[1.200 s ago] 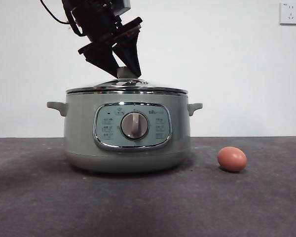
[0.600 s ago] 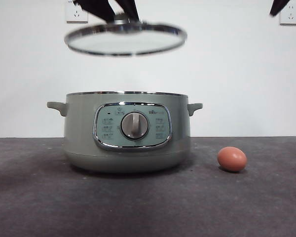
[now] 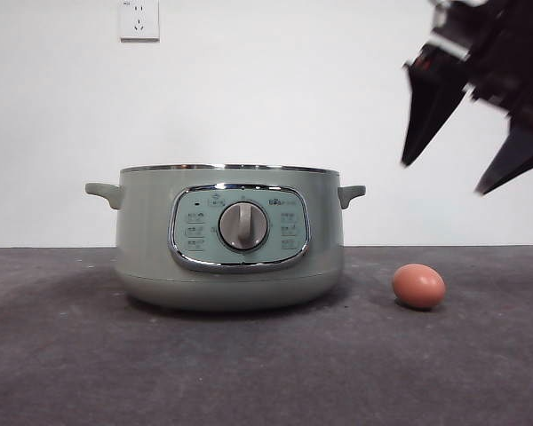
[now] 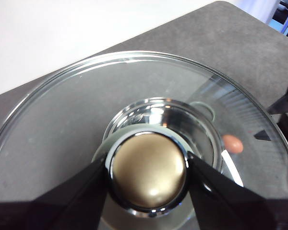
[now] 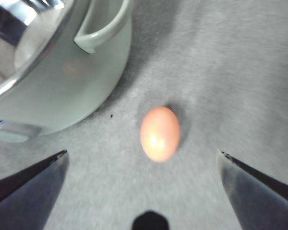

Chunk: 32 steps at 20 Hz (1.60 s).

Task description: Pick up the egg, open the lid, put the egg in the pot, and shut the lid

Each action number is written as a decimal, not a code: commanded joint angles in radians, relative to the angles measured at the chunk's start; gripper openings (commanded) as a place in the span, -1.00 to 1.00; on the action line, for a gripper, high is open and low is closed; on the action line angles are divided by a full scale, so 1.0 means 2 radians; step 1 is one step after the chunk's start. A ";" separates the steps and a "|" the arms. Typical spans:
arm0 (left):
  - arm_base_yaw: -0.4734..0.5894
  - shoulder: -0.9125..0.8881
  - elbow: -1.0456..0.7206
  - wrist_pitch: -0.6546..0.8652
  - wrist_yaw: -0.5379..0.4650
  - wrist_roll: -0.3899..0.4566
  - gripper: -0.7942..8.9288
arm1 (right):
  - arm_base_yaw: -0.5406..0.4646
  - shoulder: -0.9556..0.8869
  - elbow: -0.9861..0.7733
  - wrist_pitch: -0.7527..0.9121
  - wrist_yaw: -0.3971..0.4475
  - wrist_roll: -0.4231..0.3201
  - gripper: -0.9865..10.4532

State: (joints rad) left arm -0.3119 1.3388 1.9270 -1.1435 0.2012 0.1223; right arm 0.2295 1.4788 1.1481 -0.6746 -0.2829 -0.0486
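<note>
the egg [image 3: 418, 286] is lying on its side on the dark grey table [image 3: 266, 373], just to the right of the pot [image 3: 230, 235] in the front view and not touching it. your right gripper [image 3: 480, 177] is hanging above the egg and slightly to its right, well clear of it, with its two jaws spread wide and nothing between them. in the right wrist view you are seeing the egg [image 5: 159, 133] sitting between the two open jaws, near the pot's side handle [image 5: 103, 26]. the pot is standing uncovered, its steel rim showing. your left gripper [image 4: 148, 172] is clamping the knob [image 4: 149, 170] of the lid [image 4: 62, 120], one jaw on each side. through the glass you are seeing the pot and the egg [image 4: 233, 143] far underneath.
</note>
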 commanded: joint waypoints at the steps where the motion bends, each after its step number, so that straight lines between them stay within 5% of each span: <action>1: 0.007 -0.059 -0.047 0.019 -0.005 0.001 -0.85 | 0.011 0.028 0.001 0.018 0.008 0.002 0.10; 8: 0.013 -0.223 -0.227 0.026 -0.010 -0.013 -0.85 | 0.026 0.107 0.001 0.054 0.038 0.002 0.10; 14: 0.013 -0.292 -0.257 0.005 -0.010 -0.033 -0.85 | 0.027 0.144 0.001 0.075 0.054 0.002 0.10; 17: 0.013 -0.302 -0.257 0.003 -0.012 -0.035 -0.85 | 0.027 0.158 0.001 0.081 0.054 0.009 -0.12; 21: 0.013 -0.303 -0.257 0.004 -0.024 -0.035 -0.85 | 0.037 0.168 0.000 0.085 0.060 0.011 -0.18; 23: 0.013 -0.303 -0.257 0.004 -0.024 -0.035 -0.85 | 0.041 0.168 0.001 0.089 0.071 0.011 -0.54; 27: 0.013 -0.303 -0.257 0.004 -0.024 -0.035 -0.85 | 0.046 0.168 0.000 0.089 0.071 0.015 -0.85; 32: 0.013 -0.302 -0.257 0.004 -0.024 -0.035 -0.85 | 0.046 0.150 0.001 0.062 0.072 0.025 -0.85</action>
State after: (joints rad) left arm -0.2886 0.7460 1.4059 -1.1778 0.1463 0.0589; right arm 0.3199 1.7874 1.1515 -0.5488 -0.1413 -0.0109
